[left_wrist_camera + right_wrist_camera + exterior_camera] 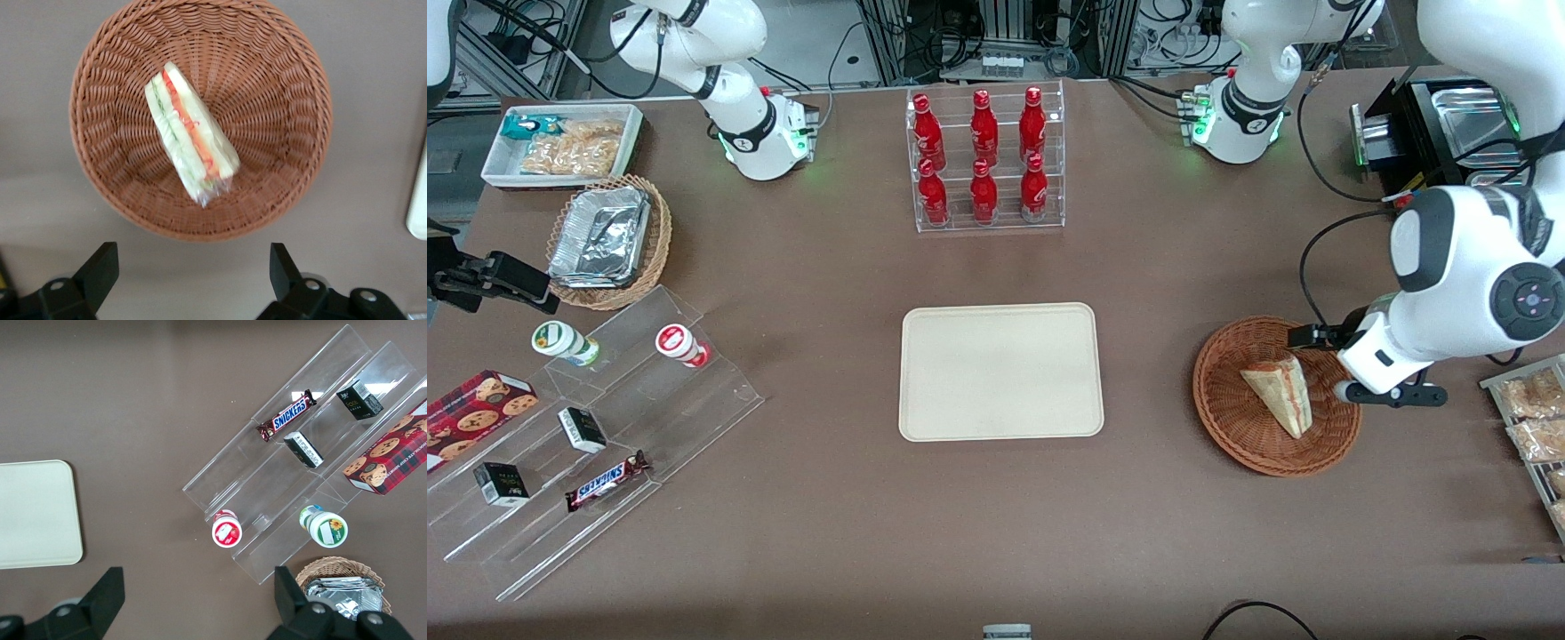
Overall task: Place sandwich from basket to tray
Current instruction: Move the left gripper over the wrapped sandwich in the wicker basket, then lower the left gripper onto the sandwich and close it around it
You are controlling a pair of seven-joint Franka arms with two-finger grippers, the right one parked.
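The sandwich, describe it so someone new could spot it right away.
Find the cream tray mid-table, then the round reddish-brown basket toward the working arm's end, with the open gripper above its edge. The sandwich lies inside: a clear-wrapped white triangle, the basket's only item.

White rounded arm, black joint caps, black claw (193, 277)

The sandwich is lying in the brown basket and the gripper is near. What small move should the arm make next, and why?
Probably shift the gripper over the sandwich and descend. The fingers are open and empty, and the wrist view shows them above the table just outside the basket rim, not yet straddling the wedge. The tray is bare.
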